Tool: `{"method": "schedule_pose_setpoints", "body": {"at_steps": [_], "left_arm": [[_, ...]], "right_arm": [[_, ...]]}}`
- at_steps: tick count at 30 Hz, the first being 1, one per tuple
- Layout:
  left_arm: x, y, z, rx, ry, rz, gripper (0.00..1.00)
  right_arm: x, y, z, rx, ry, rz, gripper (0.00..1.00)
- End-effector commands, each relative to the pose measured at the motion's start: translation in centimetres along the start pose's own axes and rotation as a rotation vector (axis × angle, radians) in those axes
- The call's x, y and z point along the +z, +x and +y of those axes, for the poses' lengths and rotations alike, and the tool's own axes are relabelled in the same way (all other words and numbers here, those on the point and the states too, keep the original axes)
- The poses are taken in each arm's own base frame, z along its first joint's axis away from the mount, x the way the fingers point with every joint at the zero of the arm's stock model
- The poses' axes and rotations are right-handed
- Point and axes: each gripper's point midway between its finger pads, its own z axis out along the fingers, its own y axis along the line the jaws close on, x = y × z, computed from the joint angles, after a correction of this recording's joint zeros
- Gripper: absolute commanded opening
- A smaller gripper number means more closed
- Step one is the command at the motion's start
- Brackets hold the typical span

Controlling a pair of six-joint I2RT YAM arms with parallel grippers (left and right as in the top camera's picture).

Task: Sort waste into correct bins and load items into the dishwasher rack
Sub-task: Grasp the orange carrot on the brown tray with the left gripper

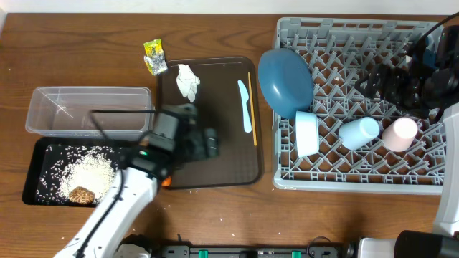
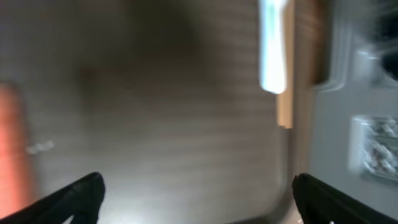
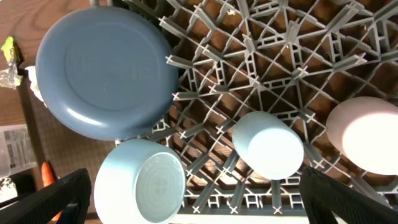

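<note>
My left gripper [image 1: 211,142] hovers open over the dark brown serving tray [image 1: 219,86], nothing between its fingers [image 2: 81,194]. On that tray lie the white tissue [image 1: 188,81], the light-blue knife [image 1: 246,104] and the chopstick [image 1: 251,107]. The blurred left wrist view shows the knife [image 2: 272,46], the chopstick [image 2: 285,99] and, at far left, the carrot [image 2: 11,149]. The carrot [image 1: 166,181] peeks out under the left arm. The wrapper [image 1: 154,56] lies on the table. The rack [image 1: 344,43] holds the plate [image 1: 285,80], bowl [image 1: 307,132], light-blue cup [image 1: 358,131] and pink cup [image 1: 399,133]. My right gripper [image 1: 373,84] hangs open above them.
The clear tub [image 1: 90,111] stands at the left. Just in front of it the black tray [image 1: 39,154] holds rice [image 1: 90,172] and a brown lump [image 1: 82,194]. In the right wrist view the plate [image 3: 102,71], bowl [image 3: 140,180] and both cups stand among the pegs.
</note>
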Motion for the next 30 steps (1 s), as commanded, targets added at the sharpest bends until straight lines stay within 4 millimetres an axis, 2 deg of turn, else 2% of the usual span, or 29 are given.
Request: {"method": "schedule_pose_setpoints", "body": {"at_steps": [1,5,9,11,13,16,21,30], "left_arm": [[-0.9,-1.2,4.2,-0.041,-0.132,-0.017,0.88],[-0.9,-0.1,8.3,-0.034,-0.303,0.041,0.80],[0.1,0.8,9.4,0.034,-0.352,0.110,0.78],[0.5,1.2,10.7,0.039,-0.417,0.139,0.69],[1.1,1.5,11.7,0.042,-0.465,0.164,0.68],[2.4,2.3,12.1,0.042,-0.472,0.217,0.58],[3.8,3.6,11.6,0.044,-0.465,0.274,0.52],[4.5,3.7,10.0,0.052,-0.451,0.245,0.43]], "right_arm": [[0.0,-0.1,0.1,-0.021,0.001,-0.001,0.99],[0.0,-0.1,0.1,-0.021,0.001,-0.001,0.99],[0.0,-0.1,0.2,-0.022,0.001,-0.004,0.99],[0.0,-0.2,0.2,-0.022,0.000,-0.005,0.99],[0.0,-0.1,0.1,-0.022,0.001,-0.003,0.99],[0.0,-0.1,0.1,-0.022,0.001,-0.003,0.99],[0.0,-0.1,0.2,-0.022,0.001,-0.004,0.99],[0.0,-0.1,0.1,-0.022,0.001,-0.003,0.99]]}}
